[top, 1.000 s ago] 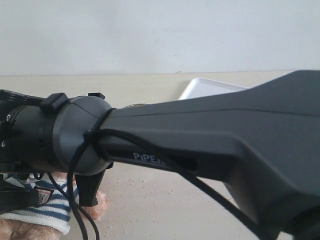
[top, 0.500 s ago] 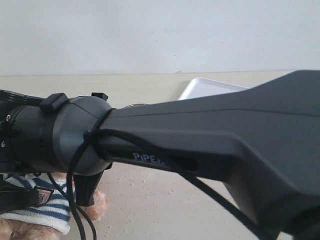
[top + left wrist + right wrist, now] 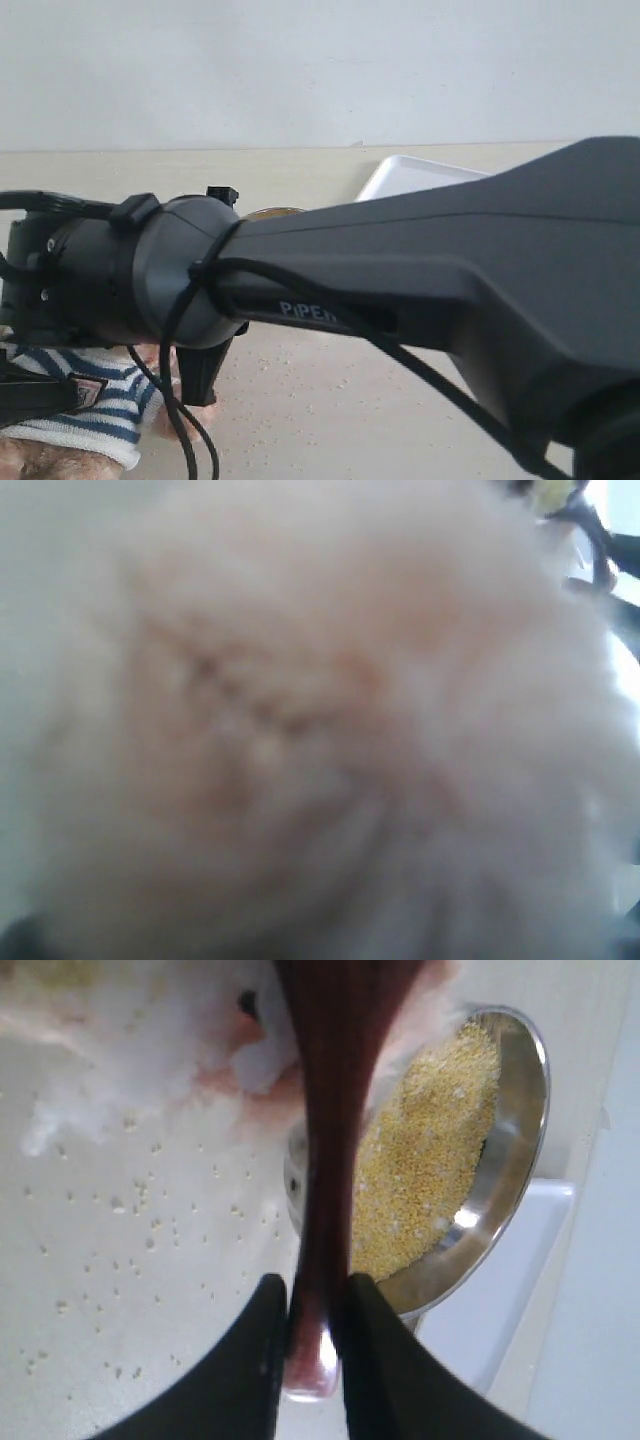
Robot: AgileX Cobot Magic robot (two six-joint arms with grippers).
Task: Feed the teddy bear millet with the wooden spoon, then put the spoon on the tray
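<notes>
In the right wrist view my right gripper (image 3: 315, 1290) is shut on the handle end of the dark reddish wooden spoon (image 3: 335, 1110). The spoon's bowl end reaches up against the teddy bear's pale fur (image 3: 130, 1050). Beside the spoon stands the silver bowl (image 3: 525, 1130), full of yellow millet (image 3: 430, 1160). The exterior view shows the bear's striped sweater (image 3: 95, 410) at the lower left, under the right arm's wrist (image 3: 150, 280). The white tray (image 3: 420, 175) lies behind the arm. Blurred bear fur (image 3: 300, 720) fills the left wrist view and hides the left jaws.
Loose millet specks (image 3: 130, 1250) dot the pale tabletop (image 3: 320, 400) between the bear and the bowl. The long black right arm (image 3: 480, 280) crosses most of the exterior view. A white tray corner (image 3: 510, 1290) sits just beyond the bowl. A plain wall stands behind.
The right arm's wrist has shifted to the right in the exterior view, and a sliver of the millet bowl now shows behind it. The bear has stayed put.
</notes>
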